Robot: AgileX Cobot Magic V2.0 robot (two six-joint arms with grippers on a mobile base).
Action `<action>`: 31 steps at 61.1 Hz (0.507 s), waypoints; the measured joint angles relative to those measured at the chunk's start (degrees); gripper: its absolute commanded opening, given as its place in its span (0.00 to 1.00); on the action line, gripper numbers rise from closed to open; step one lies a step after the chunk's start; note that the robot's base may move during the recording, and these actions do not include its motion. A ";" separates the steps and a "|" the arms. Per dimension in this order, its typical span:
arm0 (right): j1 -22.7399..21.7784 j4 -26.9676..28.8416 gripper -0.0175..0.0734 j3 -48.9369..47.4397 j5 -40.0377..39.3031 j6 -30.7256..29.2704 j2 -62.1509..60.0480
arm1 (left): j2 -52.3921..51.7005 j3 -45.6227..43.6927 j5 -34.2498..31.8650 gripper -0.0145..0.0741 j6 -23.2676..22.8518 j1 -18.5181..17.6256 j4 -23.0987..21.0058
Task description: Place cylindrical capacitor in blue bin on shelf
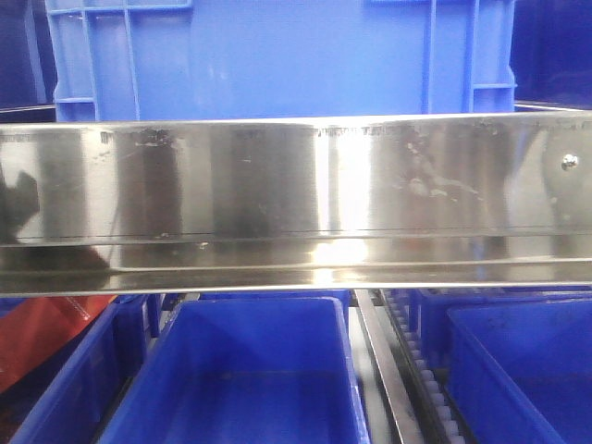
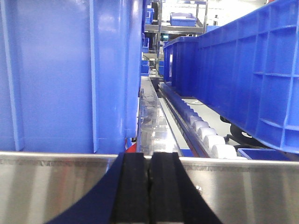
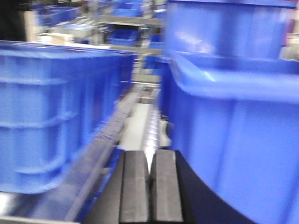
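Both end effectors, left [image 2: 149, 186] and right [image 3: 150, 189], are pressed together by the shelf [image 1: 296, 199]; maybe the capacitor hides somewhere unseen.

No text, label, brand, number or sign can be read on anything in the three views.

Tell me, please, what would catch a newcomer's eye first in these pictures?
Probably the shelf's wide shiny steel rail running across the middle of the front view, with a big blue bin above it and open blue bins below. In each wrist view, a black hand sits shut at the bottom, left and right.
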 measured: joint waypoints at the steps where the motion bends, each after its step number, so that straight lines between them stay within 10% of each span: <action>1: -0.43 0.01 0.01 0.68 -0.29 0.00 -0.51 | 0.00 0.00 0.00 0.04 0.00 0.00 0.00; 31: -4.87 -0.05 0.01 17.22 -4.90 3.28 -10.36 | 0.00 0.00 -0.14 0.04 0.00 0.00 0.00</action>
